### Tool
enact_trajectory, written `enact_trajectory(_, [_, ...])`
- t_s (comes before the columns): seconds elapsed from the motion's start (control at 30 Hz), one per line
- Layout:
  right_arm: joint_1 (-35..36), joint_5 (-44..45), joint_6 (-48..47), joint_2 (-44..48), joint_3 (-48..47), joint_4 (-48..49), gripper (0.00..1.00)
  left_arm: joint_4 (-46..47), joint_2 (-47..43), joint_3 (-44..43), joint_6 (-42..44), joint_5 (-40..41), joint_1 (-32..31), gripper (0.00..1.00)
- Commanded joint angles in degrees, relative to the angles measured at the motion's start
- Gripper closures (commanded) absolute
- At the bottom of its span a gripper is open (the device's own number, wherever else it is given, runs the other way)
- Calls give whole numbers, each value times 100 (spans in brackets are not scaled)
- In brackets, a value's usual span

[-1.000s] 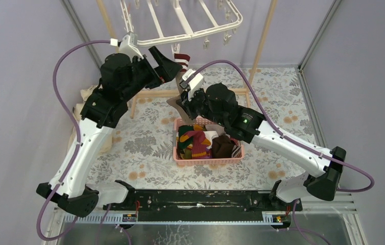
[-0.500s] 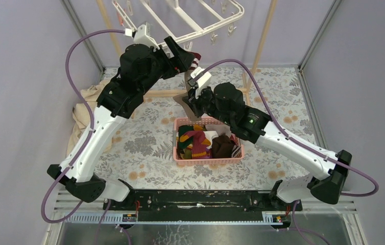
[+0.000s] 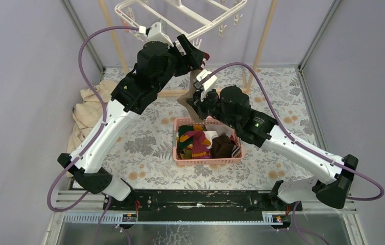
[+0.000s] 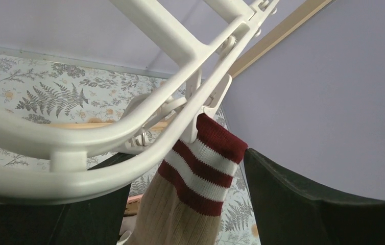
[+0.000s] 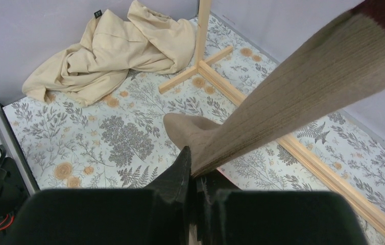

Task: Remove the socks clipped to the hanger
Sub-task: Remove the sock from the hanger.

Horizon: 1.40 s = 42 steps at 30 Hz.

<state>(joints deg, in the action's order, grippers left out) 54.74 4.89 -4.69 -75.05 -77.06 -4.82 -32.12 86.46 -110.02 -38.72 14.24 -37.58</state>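
One sock (image 4: 200,178), beige with a maroon-and-white striped cuff, hangs from a clip (image 4: 207,107) on the white hanger (image 4: 103,138). My left gripper (image 4: 180,214) is open, raised under the hanger's rail with the cuff between its dark fingers (image 4: 308,204). From the top view the left gripper (image 3: 199,52) sits just below the hanger (image 3: 180,15). My right gripper (image 5: 196,176) is shut on the sock's (image 5: 292,97) lower part near the heel, and the sock runs taut up to the right. The right gripper (image 3: 196,98) is beside the sock's heel (image 3: 184,98). Other socks (image 3: 195,143) lie in a basket.
A pink basket (image 3: 176,153) stands mid-table under the right arm. A beige cloth (image 3: 86,109) lies crumpled by the left wall. The wooden pole frame (image 3: 259,46) stands at the back, its base bar (image 5: 292,148) running across the floral tabletop.
My left arm has risen and swung right up to the clip holding the sock, and its jaws have narrowed a little. The hanger has turned. The right gripper kept its hold.
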Motion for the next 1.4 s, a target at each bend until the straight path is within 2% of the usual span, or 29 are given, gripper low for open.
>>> enact_trajectory(0.0, [-36,-66,-85,263,33,280,99,316,136,-279,134,399,-92,16])
enact_trajectory(0.2, [-41,15,-137,412,87,183,100,278,-133,-135,229,731,-100,16])
enact_trajectory(0.4, [-169,-103,40,458,94,143,100,176,-605,276,304,565,-96,13])
enact_trajectory(0.77, [-883,-1482,1104,312,-86,111,100,463,-2106,1797,321,30,-104,13])
enact_trajectory(1.0, [-1260,-2359,1851,207,-178,308,100,1372,-2907,3529,251,-576,-109,15])
enact_trajectory(1.13, [-1524,-2909,2341,166,-215,430,100,2472,-3249,4638,188,-1054,-115,16])
enact_trajectory(1.37, [-1874,-3602,3015,107,-272,903,100,3622,-3407,5538,462,-1326,-190,15])
